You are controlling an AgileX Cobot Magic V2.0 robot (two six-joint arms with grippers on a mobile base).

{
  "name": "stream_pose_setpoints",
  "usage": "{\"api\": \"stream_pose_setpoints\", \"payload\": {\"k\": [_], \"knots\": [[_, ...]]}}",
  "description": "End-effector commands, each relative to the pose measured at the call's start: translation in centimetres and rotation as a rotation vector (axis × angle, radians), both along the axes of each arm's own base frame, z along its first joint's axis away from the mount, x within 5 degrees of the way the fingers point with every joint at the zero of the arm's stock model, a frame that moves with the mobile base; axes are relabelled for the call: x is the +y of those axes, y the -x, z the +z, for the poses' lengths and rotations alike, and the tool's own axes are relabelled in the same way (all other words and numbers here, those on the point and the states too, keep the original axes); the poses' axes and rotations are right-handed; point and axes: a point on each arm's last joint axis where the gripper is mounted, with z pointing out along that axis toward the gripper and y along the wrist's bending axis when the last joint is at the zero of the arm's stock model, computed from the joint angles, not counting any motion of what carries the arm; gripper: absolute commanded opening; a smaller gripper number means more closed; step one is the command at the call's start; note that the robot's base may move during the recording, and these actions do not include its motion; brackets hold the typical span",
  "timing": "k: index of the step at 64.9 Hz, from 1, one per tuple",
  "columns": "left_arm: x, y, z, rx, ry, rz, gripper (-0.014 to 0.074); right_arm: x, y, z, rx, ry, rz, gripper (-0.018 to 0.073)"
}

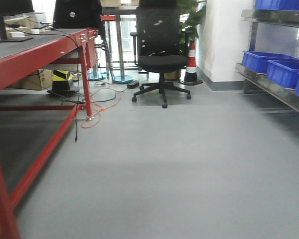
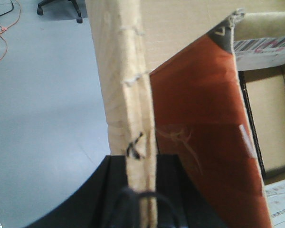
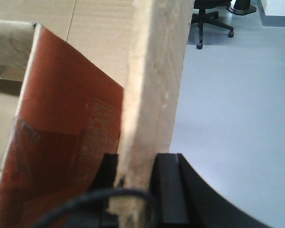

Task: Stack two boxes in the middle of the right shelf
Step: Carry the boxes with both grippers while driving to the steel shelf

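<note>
Grey floor (image 1: 179,164): office chair (image 1: 161,55) at 12, orange cable (image 1: 97,112) at 10. Steel shelf (image 1: 274,91) at 3 w/ blue bins (image 1: 284,72).

We read nothing here: the striped label (image 2: 263,46) on the box (image 2: 270,26) and the faint print (image 3: 102,118) on a reddish flap (image 3: 61,85) were too blurred

Front view low, facing along floor (image 1: 164,174), wrist views tight against box (image 2: 126,95), all sharing chair (image 1: 161,55)
</note>
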Motion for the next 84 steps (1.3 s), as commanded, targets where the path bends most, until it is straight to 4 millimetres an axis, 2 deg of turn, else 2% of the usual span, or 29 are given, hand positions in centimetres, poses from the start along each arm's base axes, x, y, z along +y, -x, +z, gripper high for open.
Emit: {"api": "stream_pose_setpoints", "payload": {"k": [1,84], "knots": [[0.48,0.29,0.79,-0.059,-0.014,0.02,-0.0111,-0.62,0.19,1.28,-0.104,0.018,-0.032,-0.0154],[0.62,0.24,0.79,-0.063,-0.03,0.029,-0.0111,-0.63,0.17,1.34,-0.11,0.016,-0.033,-0.0154]]}}
